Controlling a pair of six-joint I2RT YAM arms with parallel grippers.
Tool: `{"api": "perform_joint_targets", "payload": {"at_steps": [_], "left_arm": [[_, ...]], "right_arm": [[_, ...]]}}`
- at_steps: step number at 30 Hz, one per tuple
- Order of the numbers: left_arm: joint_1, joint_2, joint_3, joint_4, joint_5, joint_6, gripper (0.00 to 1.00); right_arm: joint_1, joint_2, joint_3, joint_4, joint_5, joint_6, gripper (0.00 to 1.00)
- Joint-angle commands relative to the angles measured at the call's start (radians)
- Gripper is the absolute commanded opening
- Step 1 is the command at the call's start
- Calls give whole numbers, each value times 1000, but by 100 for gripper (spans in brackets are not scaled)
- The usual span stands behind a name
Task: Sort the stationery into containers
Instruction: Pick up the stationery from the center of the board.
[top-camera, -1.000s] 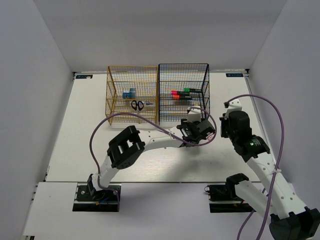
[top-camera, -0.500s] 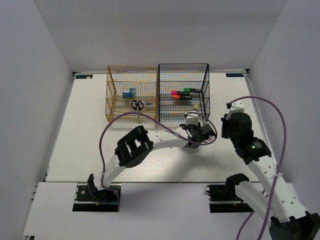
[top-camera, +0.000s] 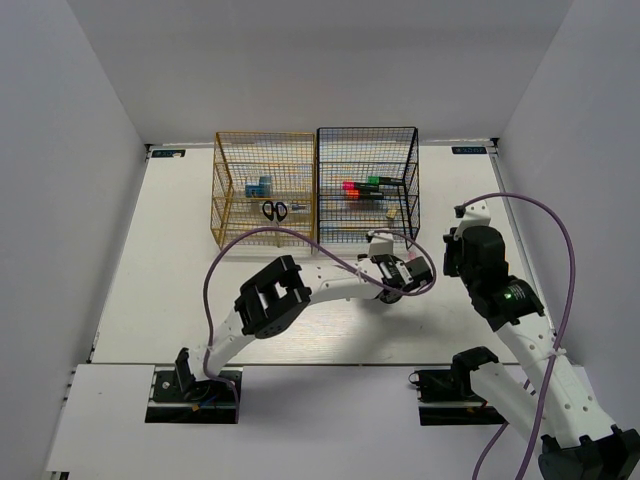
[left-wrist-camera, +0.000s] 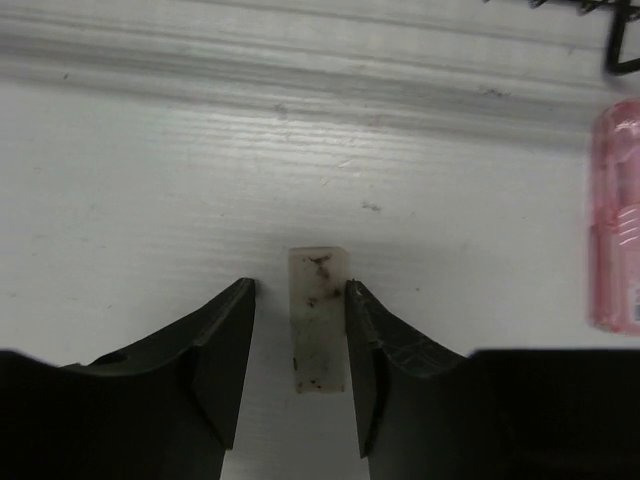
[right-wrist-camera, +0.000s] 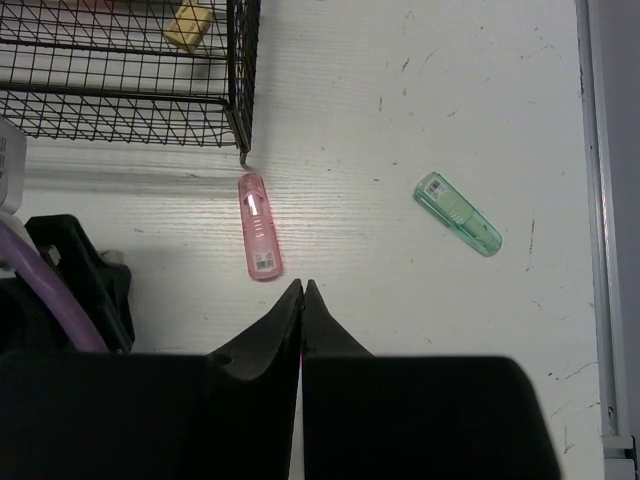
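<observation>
Table (top-camera: 150, 280) bears gold rack (top-camera: 222, 190), black rack (top-camera: 366, 129), pink piece (right-wrist-camera: 258, 240), green piece (right-wrist-camera: 458, 227), block (left-wrist-camera: 320, 320) (beige).

Beige piece (left-wrist-camera: 319, 320) matt and smudged, table (left-wrist-camera: 150, 180) grained (pink case (left-wrist-camera: 615, 215) glossy plastic).

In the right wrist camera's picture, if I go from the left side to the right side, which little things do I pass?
Small yellow-beige block inside the black wire-mesh rack → pink see-through capsule-shaped piece → green see-through capsule-shaped piece.
</observation>
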Motion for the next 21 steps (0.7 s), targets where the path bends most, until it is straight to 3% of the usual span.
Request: {"api": "perform_joint_targets", "payload": {"at_steps": [1, 5, 9, 14, 17, 19, 20, 21], "left_arm": [[-20, -2, -66, -184, 55, -32, 51], [-21, -47, -195, -156, 102, -58, 38], [-17, -99, -299, -131, 113, -45, 5], [-17, -278, -330, -96, 71, 104, 0], [-3, -373, -257, -101, 29, 329, 0], [38, -390, -120, -149, 5, 392, 0], [54, -396, -89, -178, -5, 449, 0], [66, -412, -28, -178, -9, 471, 0]], "right_arm": [[-6, -14, -8, 31, 16, 19, 0], [-4, -16, -6, 34, 16, 23, 0], [-9, -17, -8, 34, 21, 25, 0], [-7, -13, -12, 37, 15, 26, 0], [-7, -14, -11, 37, -8, 16, 0], [-10, -8, -17, 35, -77, -24, 37], [-4, -8, -19, 28, -100, -35, 52], [-6, -5, -19, 23, -152, -78, 58]]}}
